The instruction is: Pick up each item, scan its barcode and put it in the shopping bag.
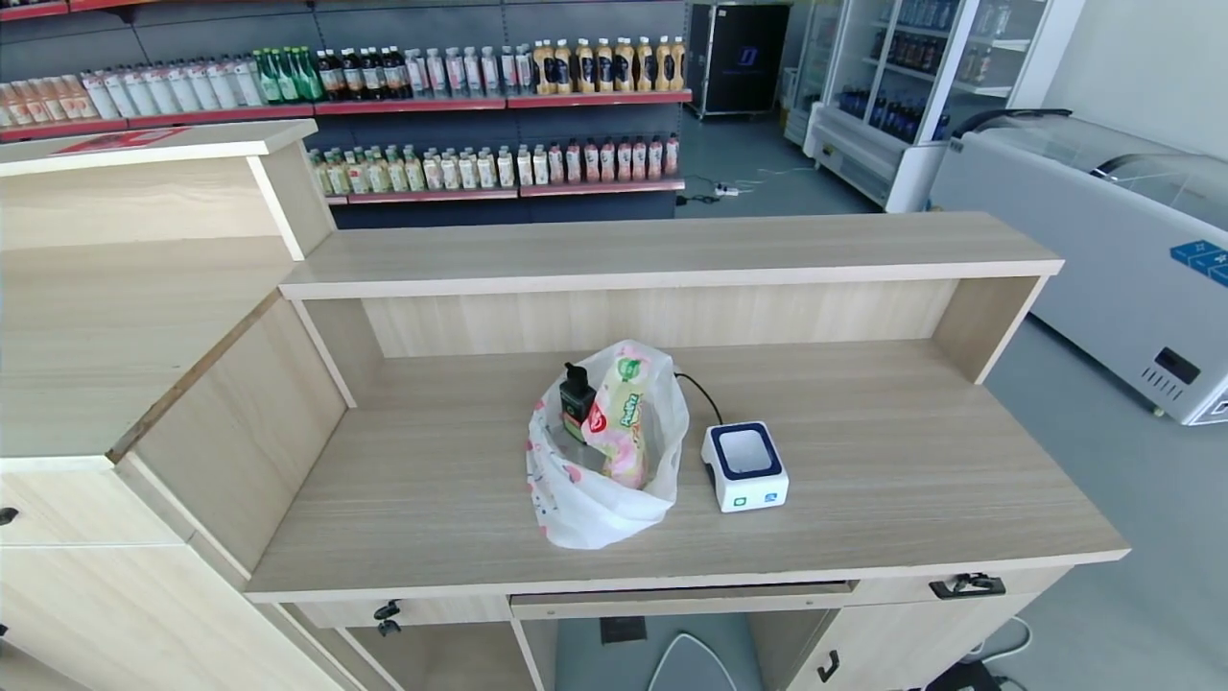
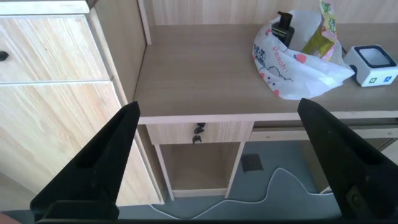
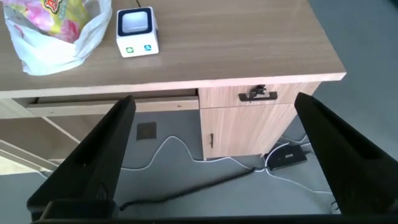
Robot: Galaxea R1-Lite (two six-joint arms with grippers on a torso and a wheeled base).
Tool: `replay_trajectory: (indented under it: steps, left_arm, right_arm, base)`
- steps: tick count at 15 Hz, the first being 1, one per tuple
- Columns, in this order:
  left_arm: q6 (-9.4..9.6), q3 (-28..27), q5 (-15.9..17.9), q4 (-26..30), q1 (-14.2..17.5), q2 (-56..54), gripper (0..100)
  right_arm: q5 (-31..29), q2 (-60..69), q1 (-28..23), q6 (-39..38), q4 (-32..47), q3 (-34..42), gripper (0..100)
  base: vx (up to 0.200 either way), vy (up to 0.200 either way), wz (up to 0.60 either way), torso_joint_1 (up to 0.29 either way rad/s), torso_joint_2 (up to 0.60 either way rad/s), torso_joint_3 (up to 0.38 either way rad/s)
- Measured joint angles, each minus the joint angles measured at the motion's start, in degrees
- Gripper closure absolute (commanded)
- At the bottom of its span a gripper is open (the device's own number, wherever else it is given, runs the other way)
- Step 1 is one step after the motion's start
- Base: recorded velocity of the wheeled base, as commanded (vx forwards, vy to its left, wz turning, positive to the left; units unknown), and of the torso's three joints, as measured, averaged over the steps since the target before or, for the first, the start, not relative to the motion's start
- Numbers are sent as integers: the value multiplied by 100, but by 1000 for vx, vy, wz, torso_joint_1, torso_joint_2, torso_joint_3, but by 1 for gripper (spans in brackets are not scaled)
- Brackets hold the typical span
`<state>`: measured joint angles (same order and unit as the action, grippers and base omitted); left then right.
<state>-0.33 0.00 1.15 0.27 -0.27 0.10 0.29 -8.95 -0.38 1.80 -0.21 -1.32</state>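
Left hand (image 2: 219,109): spread wide, nothing in it, parked out front of the light wooden desk (image 1: 911,480), fingers pointing forward toward it. Same deal for the right hand (image 3: 214,99): released, empty, held in front of the desk, higher than its top, on the drawer side. Looks like a rest pose, well apart from everything.

Up top, near the middle: white translucent plastic shopping bag (image 1: 595,499), mouth gaping upward, probably so things drop in easily. Inside it: black bottle with a dark cap (image 1: 576,398) and pink-and-green snack packet (image 1: 622,422), both poking out the top. Just beside the bag, toward the right: white box scanner with a dark blue rim (image 1: 743,465), window facing up, so handy for passing barcodes over. Guessing pretty much done, with both items bagged.
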Motion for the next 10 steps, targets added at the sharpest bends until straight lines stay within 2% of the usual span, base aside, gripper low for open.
replay_trajectory:
  steps: [4,10]
  left_arm:
    - [0,0,-2,0,0,0,0]
    - [0,0,-2,-2,0,0,0]
  right_arm:
    - [-11,744,49,55,65,105,0]
    - [-11,905,54,93,65,116,0]
  base:
    - [0,0,0,0,0,0]
    - [0,0,0,0,0,0]
